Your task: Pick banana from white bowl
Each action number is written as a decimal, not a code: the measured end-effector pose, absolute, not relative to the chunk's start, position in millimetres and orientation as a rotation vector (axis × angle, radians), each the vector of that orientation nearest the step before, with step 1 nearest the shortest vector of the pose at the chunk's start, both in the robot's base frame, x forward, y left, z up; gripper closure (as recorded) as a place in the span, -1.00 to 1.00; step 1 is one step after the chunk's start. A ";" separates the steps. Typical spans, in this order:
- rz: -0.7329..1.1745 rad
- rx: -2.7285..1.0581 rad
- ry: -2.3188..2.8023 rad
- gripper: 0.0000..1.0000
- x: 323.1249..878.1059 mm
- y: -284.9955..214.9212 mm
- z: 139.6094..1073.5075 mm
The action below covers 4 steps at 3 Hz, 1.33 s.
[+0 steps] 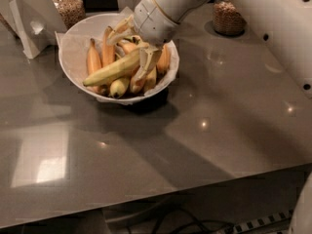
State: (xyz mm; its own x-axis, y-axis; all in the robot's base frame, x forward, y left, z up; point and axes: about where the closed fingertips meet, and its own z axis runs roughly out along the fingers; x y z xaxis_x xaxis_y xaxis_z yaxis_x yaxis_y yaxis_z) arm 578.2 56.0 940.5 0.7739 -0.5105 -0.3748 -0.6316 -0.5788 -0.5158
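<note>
At the back left of the gray table (204,145) stands the white bowl (68,69), wide and shallow, lined with thin white paper and heaped with fruit. On top of the heap lies the banana (112,71), long, slender and pale greenish-yellow. It runs from low on the left to higher on the right, across the shorter orange bananas (94,57) behind it. A stubby greenish banana (118,87) pokes out beneath it near the front rim.

The gripper (133,48) reaches into the bowl from the upper right, at the end of the white arm (168,4). Its jaws are apart: 1 finger (120,32) points left above the heap, the other comes down at the long banana's right end, and that end sits between the 2. Whether either one touches the skin is hard to say, since they are nearly the same colour as the peel.

Behind the bowl are 2 jars of brown grains: the left jar (68,6) close to the rim, the right jar (228,17) well apart. A white folded stand (27,26) sits just left of the bowl. Dark cables (195,223) lie below the table's front edge.
</note>
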 end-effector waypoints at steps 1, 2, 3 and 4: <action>0.254 -2.324 0.871 -0.28 584.2 55.8 933.1; 0.254 -2.326 0.874 0.10 584.9 55.6 936.8; 0.254 -2.333 0.924 0.56 590.4 49.5 934.1; 0.253 -2.333 0.932 0.98 590.5 47.9 936.8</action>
